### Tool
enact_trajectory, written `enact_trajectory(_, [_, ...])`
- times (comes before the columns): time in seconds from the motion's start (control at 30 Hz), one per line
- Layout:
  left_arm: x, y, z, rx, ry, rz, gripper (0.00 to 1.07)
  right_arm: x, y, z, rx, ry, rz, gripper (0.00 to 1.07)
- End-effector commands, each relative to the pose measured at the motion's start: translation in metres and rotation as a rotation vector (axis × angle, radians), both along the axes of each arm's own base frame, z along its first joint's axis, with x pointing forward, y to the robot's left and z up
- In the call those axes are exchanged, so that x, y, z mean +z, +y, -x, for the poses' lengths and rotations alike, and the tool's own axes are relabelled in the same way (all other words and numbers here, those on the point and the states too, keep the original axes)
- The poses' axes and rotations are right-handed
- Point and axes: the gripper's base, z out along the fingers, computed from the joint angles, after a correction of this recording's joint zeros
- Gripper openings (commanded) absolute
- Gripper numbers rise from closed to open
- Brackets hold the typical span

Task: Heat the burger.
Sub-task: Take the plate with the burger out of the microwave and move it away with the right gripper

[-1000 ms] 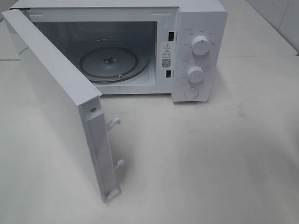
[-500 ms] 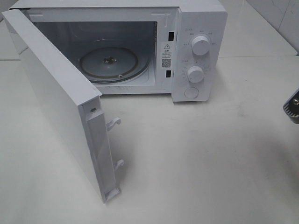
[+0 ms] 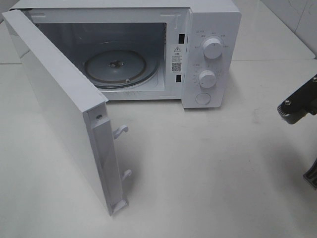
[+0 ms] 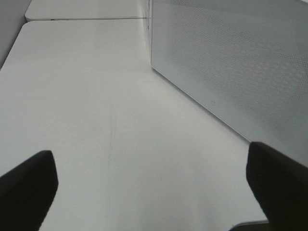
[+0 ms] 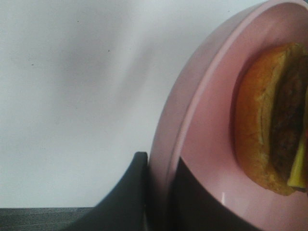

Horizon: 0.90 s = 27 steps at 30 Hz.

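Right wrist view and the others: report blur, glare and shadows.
Right wrist view: pink plate and burger soft, too close to focus. Left wrist view: dark fingers blurred. Exterior high view: sharp, soft shadow beside the microwave door, mild glare on the table.

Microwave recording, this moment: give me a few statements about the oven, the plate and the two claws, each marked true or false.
1. The microwave door stands open. True.
2. The burger already sits on the turntable. False: the turntable is bare; the burger lies on the pink plate.
3. The right claw pinches the plate's rim. True.
4. The left claw is shut. False: its fingers stand wide apart over the table, holding nothing.
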Motion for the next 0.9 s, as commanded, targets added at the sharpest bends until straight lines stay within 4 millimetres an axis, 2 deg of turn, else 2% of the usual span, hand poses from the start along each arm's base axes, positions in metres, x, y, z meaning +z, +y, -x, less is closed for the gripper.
enact_trajectory(0.03, [0.0,0.0,0.001,-0.002,-0.004,0.001,1.0,-0.001,-0.003,-0.006,-0.05,-0.033,0.068,0.0])
enact_trajectory(0.3, [0.0,0.0,0.001,-0.002,-0.004,0.001,1.0,-0.012,0.001,-0.01,-0.079,-0.017,0.083,0.0])
enact_trajectory(0.9, [0.0,0.0,0.001,-0.002,-0.004,0.001,1.0,-0.06,0.018,-0.03,-0.107,-0.015,0.049,0.03])
